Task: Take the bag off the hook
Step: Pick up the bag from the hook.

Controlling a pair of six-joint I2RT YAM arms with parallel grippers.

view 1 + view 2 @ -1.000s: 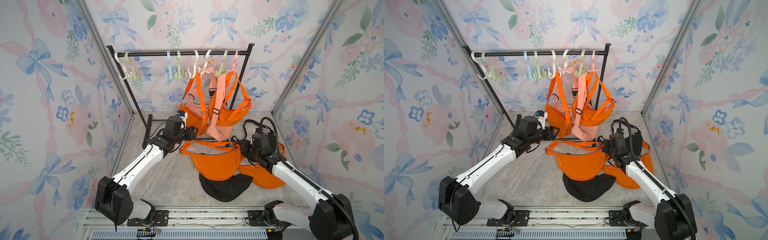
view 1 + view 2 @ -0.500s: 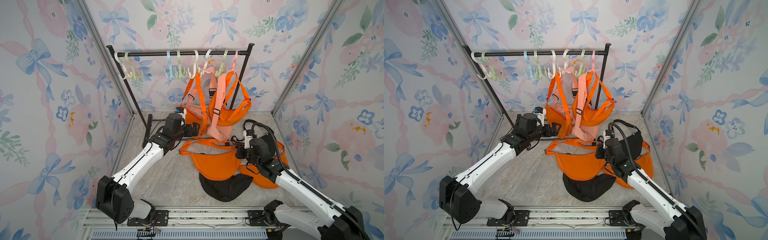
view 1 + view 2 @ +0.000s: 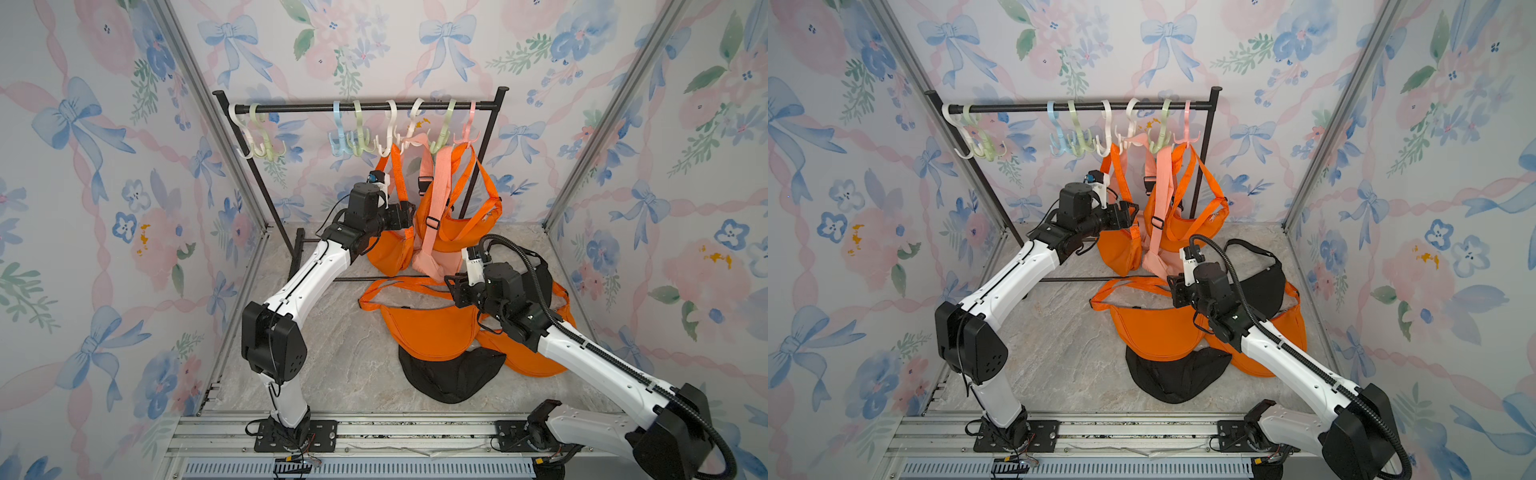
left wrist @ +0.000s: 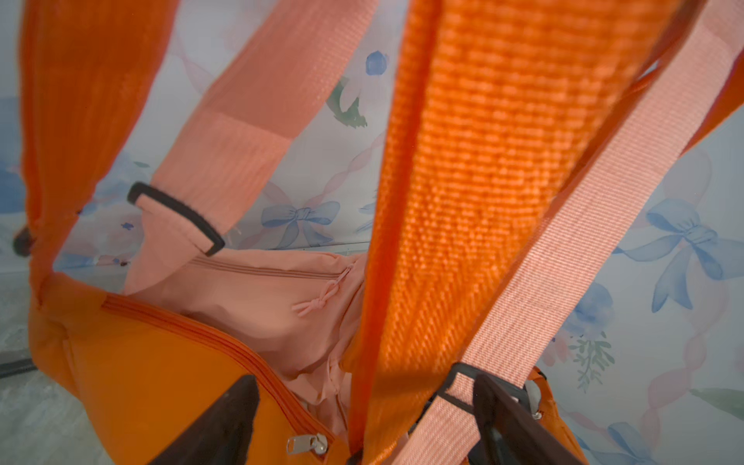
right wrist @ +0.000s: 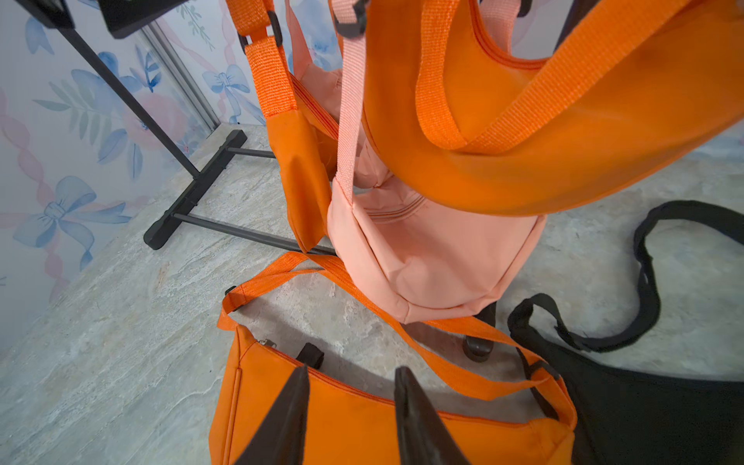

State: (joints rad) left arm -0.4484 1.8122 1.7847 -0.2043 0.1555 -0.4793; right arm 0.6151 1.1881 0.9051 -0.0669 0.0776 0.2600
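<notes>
left arm (image 3: 307, 278): short upright link over the base, elbow bent, white forearm reaching back toward the middle.
left wrist (image 3: 365, 203): black, roughly level, turned to the robot's right.
left gripper (image 3: 407, 212): jaws wide apart; both dark fingers (image 4: 225, 418) show in wrist view.
right arm (image 3: 590, 353): low, stretched forward and inward.
right wrist (image 3: 498, 286): tipped downward.
right gripper (image 3: 452, 286): jaws parted, gap narrower than the left's.
</notes>
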